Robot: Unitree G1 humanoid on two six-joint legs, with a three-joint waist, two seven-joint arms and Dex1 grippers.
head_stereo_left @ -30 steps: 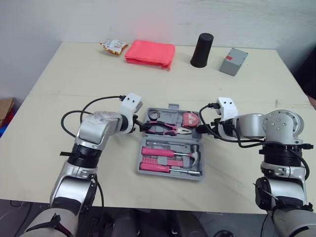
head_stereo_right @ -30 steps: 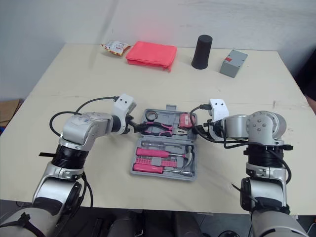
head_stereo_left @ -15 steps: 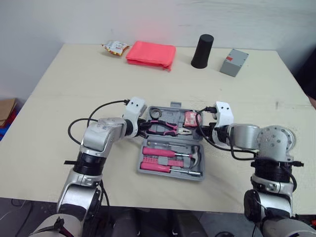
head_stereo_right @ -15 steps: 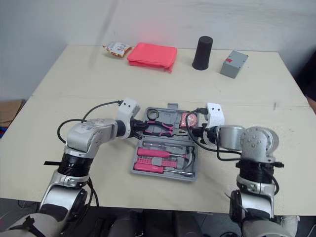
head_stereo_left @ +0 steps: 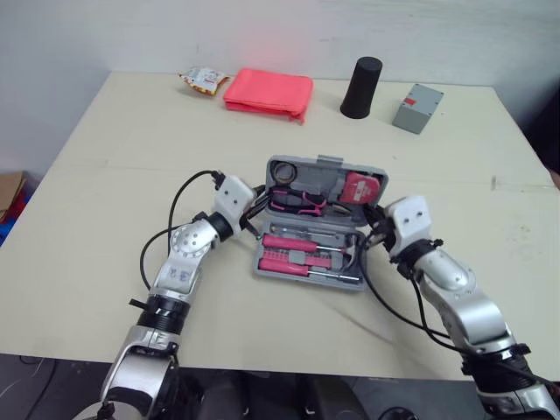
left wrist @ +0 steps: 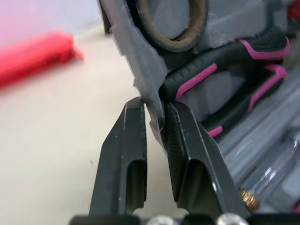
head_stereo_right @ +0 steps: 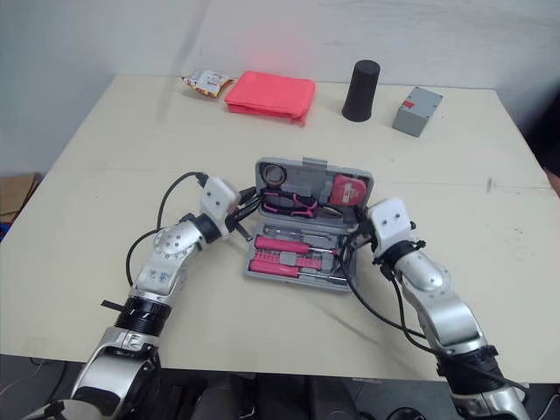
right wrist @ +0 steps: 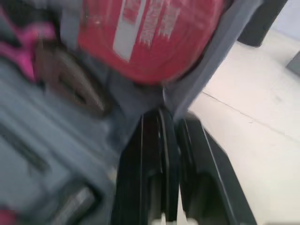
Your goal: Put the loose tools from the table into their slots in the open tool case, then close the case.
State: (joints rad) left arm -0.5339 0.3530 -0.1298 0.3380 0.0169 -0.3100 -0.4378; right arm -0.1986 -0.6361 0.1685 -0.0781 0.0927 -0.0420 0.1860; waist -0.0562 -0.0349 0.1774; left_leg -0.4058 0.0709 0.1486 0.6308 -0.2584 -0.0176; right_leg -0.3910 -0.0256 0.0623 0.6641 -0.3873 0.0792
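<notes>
The left gripper (left wrist: 154, 111) pinches one edge of the lid (left wrist: 140, 61) of the case (head_stereo_left: 311, 278). The pink pliers (left wrist: 220, 61) sit just past its fingers. The right gripper (right wrist: 169, 119) pinches the lid's other edge, right under the red tape (right wrist: 145, 33). The tape's white words are too blurry to read. The lid stands half up.

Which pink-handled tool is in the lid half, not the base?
The pliers, clipped in the tilted-up lid next to the red tape measure. The pink screwdriver and the other pink pieces lie in the base half.
</notes>
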